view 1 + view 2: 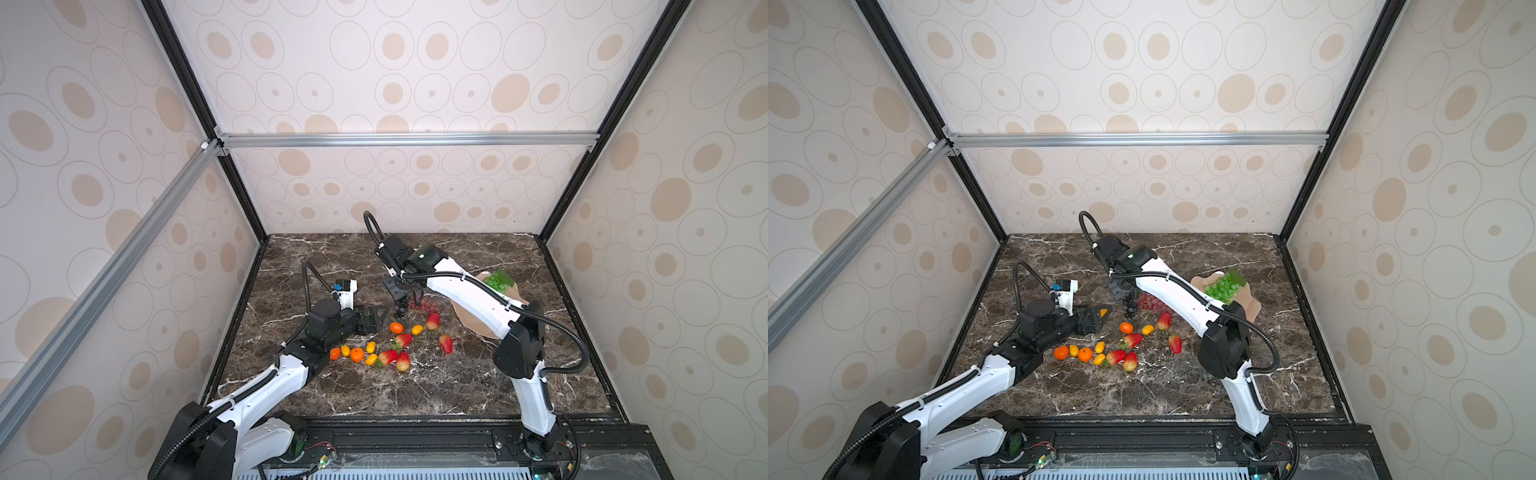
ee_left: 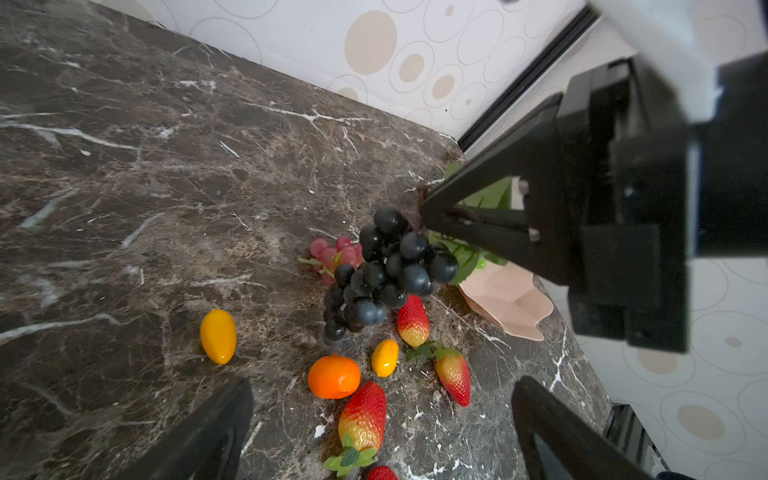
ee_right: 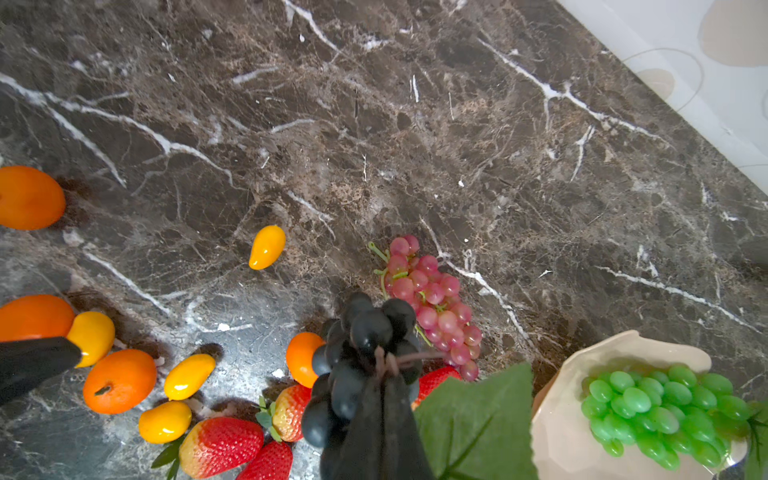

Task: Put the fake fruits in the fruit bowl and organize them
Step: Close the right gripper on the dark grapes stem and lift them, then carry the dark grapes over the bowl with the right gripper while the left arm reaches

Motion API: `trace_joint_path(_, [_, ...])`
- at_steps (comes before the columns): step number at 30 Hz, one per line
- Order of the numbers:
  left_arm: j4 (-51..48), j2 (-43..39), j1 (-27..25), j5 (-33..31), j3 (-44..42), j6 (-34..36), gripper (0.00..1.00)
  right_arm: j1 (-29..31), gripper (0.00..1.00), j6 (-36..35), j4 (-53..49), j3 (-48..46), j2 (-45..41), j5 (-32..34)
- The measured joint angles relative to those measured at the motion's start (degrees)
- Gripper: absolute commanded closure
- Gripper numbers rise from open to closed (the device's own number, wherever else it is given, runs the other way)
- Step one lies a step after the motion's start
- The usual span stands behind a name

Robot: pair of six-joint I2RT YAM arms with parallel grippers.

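My right gripper (image 3: 384, 370) is shut on the stem of a dark grape bunch (image 3: 365, 332), which hangs just above the marble table with its green leaf beside the fingers. In both top views the dark grape bunch (image 1: 401, 309) (image 1: 1129, 309) hangs at mid-table. A red grape bunch (image 3: 432, 299) lies just to the right of it. The pale pink fruit bowl (image 1: 471, 322) (image 3: 557, 415) sits to the right, partly under the right arm, holding a green grape bunch (image 1: 496, 281) (image 3: 660, 411). My left gripper (image 2: 382, 384) (image 1: 380, 318) is open and empty, left of the hanging bunch.
Loose on the table in front lie strawberries (image 1: 446, 343), oranges (image 1: 356, 354) and small yellow oval fruits (image 1: 370, 347). One orange (image 2: 334, 376) and a strawberry (image 2: 363, 415) lie close before the left fingers. Walls enclose the table on three sides.
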Motion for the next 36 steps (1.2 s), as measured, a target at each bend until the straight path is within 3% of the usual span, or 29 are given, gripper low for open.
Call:
trace_joint_path(10, [0.66,3.69,-4.37,-1.73,4.11,2.16,0.02,-1.64,1.00,1.38,1.84,-5.68,-8.94,0.11])
trace_joint_path(18, [1.22,10.47,-9.31,-3.63,9.07,3.21,0.02,-4.55,1.00,2.89,4.15,-16.46,-21.66,1.75])
trace_joint_path(26, [1.46,19.52,-14.45,-5.03,17.73,4.57,0.02,-11.87,1.00,4.35,5.31,-26.49,-32.87,2.14])
trace_joint_path(36, [-0.28,32.92,-20.79,-7.85,30.80,6.43,0.02,-21.22,1.00,4.76,5.64,-34.73,-39.30,1.51])
